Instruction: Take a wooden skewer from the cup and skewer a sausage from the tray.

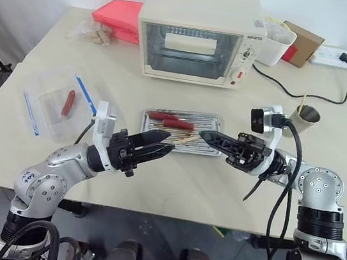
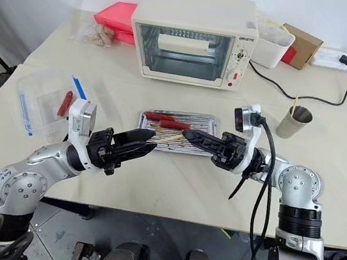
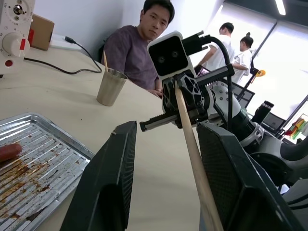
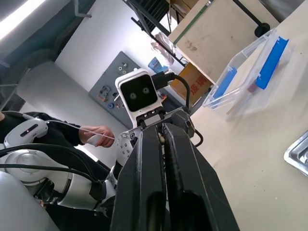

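Here the right gripper [image 1: 206, 134] clamps a thin pale wooden skewer [image 3: 192, 144]; left gripper [image 1: 166, 142] parted.

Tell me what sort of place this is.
Probably a robotics lab or test room set up as a snack kitchen: a toaster oven plugged into a power strip, a greasy tray of sausages, and people by workstations behind.
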